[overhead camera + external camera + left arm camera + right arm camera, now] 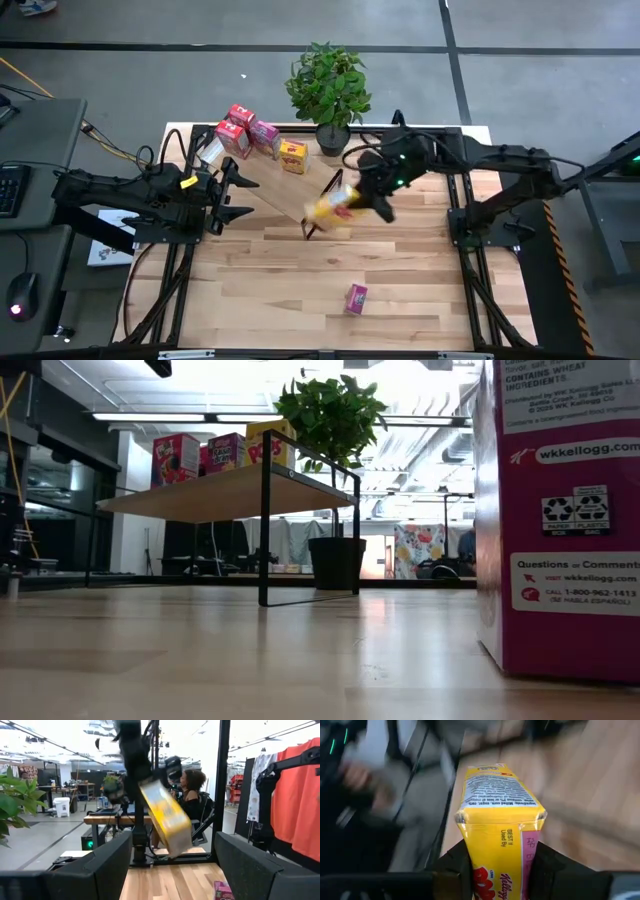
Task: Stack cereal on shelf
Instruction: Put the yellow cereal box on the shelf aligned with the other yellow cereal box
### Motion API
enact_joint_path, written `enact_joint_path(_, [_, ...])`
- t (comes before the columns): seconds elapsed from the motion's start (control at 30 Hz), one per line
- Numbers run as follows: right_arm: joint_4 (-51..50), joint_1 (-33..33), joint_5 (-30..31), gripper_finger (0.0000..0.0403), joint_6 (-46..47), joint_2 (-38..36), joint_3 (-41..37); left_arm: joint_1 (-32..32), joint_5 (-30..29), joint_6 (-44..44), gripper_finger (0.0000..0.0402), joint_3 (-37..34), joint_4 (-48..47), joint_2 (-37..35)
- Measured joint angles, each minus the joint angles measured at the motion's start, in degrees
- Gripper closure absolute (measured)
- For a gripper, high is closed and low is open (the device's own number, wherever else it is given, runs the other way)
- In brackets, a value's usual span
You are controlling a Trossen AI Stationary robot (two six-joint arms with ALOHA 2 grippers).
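Observation:
The shelf (280,195), a slanted light-wood board on a black wire frame, stands at the table's far middle and shows from the side in the low view (200,495). Two red boxes (235,130), a pink one (265,135) and a yellow one (293,156) stand on its far-left part. My right gripper (358,198) is shut on another yellow cereal box (330,208) above the shelf's right end. A pink box (356,297) lies on the table near the front, filling the right of the low view (560,520). My left gripper (235,195) waits open at the shelf's left. My right gripper pinches the yellow box between its two fingers (455,867), on two opposite sides near one end (495,855). The fingers slant downward toward the table's left. The box is lifted clear and tilted, its free end (175,845) hanging lower than the held end.
A potted plant (328,85) stands at the far edge just behind the shelf's right end. Black rails run along both table sides (465,250). A person (192,790) sits beyond the table. Bare tabletop lies in front of the shelf (270,280).

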Motion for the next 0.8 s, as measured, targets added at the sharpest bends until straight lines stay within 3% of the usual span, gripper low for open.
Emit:
enact_joint_path(0.1, [7.80, 3.08, 13.00, 0.0282, 1.19, 1.36, 2.65, 0.00, 0.00, 0.00, 0.0129, 0.00, 0.21, 0.00])
enact_joint_path(0.17, [7.21, 3.59, 16.98, 0.0282, -0.32, 3.70, 6.27, 0.00, 0.00, 0.00, 0.0129, 0.00, 0.19, 0.02])
enact_joint_path(0.47, [-21.23, 4.38, 31.57, 0.0282, -4.30, 26.15, 35.98, 0.00, 0.00, 0.00, 0.0129, 0.00, 0.21, 0.00])
enact_joint_path(0.6, [-29.82, 2.71, 34.12, 0.0282, -4.31, 34.81, 45.86, 0.00, 0.00, 0.00, 0.0129, 0.00, 0.19, 0.02])
enact_joint_path(0.8, [-26.17, -0.41, 30.05, 0.0282, -5.34, 34.93, 38.56, -0.01, 0.01, -0.04, 0.0129, 0.00, 0.11, 0.02])
